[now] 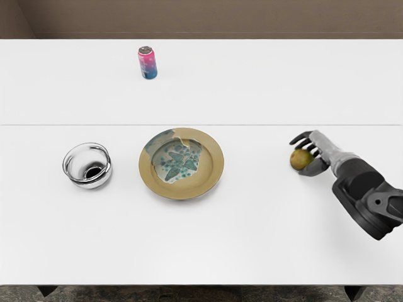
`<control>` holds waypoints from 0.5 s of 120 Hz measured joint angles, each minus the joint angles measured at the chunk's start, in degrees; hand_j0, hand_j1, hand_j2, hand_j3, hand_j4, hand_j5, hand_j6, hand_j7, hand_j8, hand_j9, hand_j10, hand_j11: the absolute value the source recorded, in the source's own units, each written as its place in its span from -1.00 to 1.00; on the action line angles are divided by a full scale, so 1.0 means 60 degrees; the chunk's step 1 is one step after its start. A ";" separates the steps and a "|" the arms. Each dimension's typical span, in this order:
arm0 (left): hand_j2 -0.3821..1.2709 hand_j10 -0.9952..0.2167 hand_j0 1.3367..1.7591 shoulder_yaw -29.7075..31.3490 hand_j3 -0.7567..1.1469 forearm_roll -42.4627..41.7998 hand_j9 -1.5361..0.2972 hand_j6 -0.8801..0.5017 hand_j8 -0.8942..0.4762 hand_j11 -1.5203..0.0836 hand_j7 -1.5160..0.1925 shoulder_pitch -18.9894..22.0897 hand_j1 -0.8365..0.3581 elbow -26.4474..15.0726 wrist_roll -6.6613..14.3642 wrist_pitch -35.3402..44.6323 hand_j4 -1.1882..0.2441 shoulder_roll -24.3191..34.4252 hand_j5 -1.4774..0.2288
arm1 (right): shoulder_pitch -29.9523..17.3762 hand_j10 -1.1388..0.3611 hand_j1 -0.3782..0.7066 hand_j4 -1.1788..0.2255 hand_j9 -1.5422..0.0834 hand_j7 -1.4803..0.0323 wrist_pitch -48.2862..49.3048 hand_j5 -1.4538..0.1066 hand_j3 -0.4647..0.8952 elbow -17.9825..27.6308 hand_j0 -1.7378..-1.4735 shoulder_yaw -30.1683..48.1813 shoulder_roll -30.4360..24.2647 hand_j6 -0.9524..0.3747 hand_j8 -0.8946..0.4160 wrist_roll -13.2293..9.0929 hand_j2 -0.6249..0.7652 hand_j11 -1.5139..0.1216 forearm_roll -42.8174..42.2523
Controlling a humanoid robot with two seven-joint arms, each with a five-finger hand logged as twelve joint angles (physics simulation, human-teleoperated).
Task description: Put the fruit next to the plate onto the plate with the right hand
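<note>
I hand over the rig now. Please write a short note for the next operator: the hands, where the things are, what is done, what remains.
Right hand: at the right of the table, fingers still open around the fruit.
Left hand: not in view.
Fruit: at the right hand, well to the right of the plate; I cannot tell whether it is lifted.
Plate: middle of the table, nothing on it.
Done: hand brought to the fruit.
Left: grasp the fruit, carry it left to the plate and release it there.
Also there: bowl left of the plate, can at the back.

A pink-and-blue drink can (147, 63) stood upright far back on the white desk (264, 82). A shiny metal bowl (87, 165) sat at its left.
</note>
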 joint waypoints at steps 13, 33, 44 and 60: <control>-0.54 0.64 0.52 -0.0001 -0.21 0.0000 0.67 0.27 0.30 0.89 0.77 0.0000 0.98 0.0000 -0.0002 0.0000 0.66 0.0000 0.73 | -0.0018 -0.09 0.08 0.01 0.12 0.14 0.0008 0.07 -0.32 -0.0024 -0.38 0.0002 0.0021 -0.24 -0.26 0.0007 -0.20 0.08 -0.0005; -0.54 0.64 0.52 -0.0004 -0.21 0.0001 0.67 0.27 0.30 0.89 0.77 0.0000 0.98 0.0000 0.0000 0.0003 0.66 0.0000 0.73 | -0.0067 -0.07 0.08 -0.03 0.04 0.08 0.0033 -0.02 -0.32 -0.0057 -0.32 0.0012 0.0026 -0.24 -0.22 0.0020 -0.22 -0.01 -0.0074; -0.54 0.64 0.52 -0.0005 -0.21 0.0002 0.67 0.27 0.30 0.89 0.77 0.0000 0.98 -0.0001 -0.0002 0.0002 0.66 0.0000 0.73 | -0.0092 -0.04 0.10 -0.07 -0.04 0.02 0.0054 -0.09 -0.32 -0.0067 -0.29 0.0018 0.0028 -0.20 -0.17 0.0026 -0.22 -0.09 -0.0117; -0.54 0.64 0.52 -0.0004 -0.21 0.0002 0.67 0.27 0.30 0.89 0.77 0.0000 0.98 -0.0001 -0.0003 0.0003 0.66 0.0000 0.73 | -0.0114 -0.03 0.11 -0.15 -0.13 -0.07 0.0050 -0.18 -0.32 -0.0074 -0.27 0.0019 0.0028 -0.19 -0.17 0.0015 -0.11 -0.18 -0.0133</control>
